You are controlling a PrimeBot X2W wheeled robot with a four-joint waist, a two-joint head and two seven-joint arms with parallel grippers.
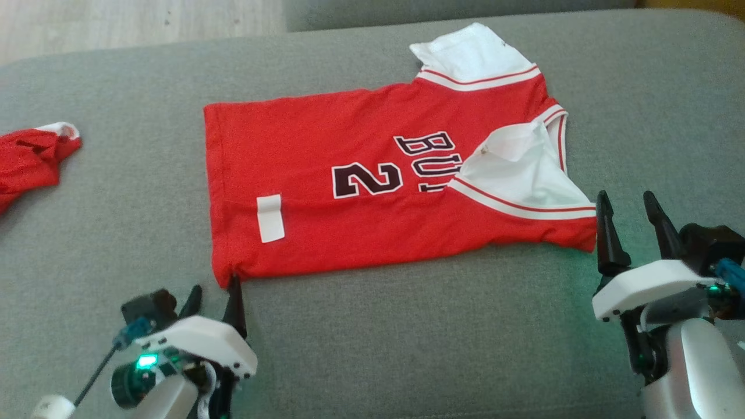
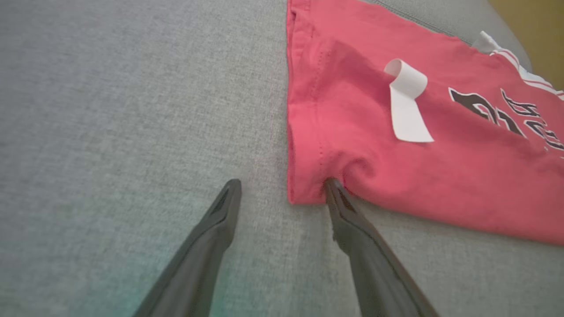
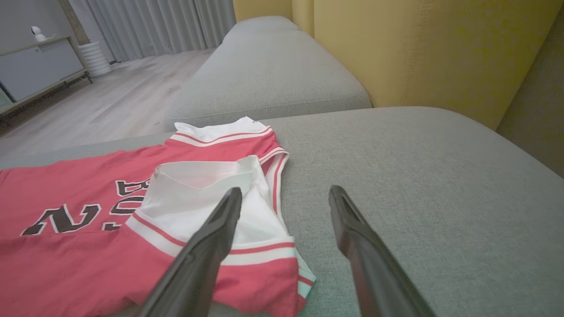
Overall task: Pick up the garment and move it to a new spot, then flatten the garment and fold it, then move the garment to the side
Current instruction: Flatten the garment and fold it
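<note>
I am keeping both hands wide open, and neither one is gripping anything.

The shirt (image 1: 361, 192) is lying flat on the grey sofa (image 1: 407, 326) in front of me, front side up. Its hem is pointing to my left and its neck to my right. It is red, with a dark "2" and the letters "BU" showing on the chest. The near sleeve (image 1: 518, 169), white with red and white trim, is lying folded in over the chest and hiding the rest of the lettering. The far sleeve (image 1: 471, 55) is sticking out toward the far edge of the sofa. A white tag (image 1: 270, 218) is lying on the red cloth near the hem, and in my left wrist view one end of it is curling up.

My left hand (image 1: 215, 284) is sitting at the near hem corner. In my left wrist view, one finger (image 2: 352, 220) is touching the hem just inside that corner, where the cloth is puckering around the tip. The other finger (image 2: 216, 220) is resting over bare sofa beside the shirt.

My right hand (image 1: 624, 195) is hovering just beside the near shoulder corner. In my right wrist view, one finger (image 3: 211, 237) is crossing over the near sleeve and the other (image 3: 357, 237) is over bare sofa. Neither is touching anything.

Another red piece (image 1: 29, 160) is lying bunched at the far left of the sofa, well apart from the shirt.
</note>
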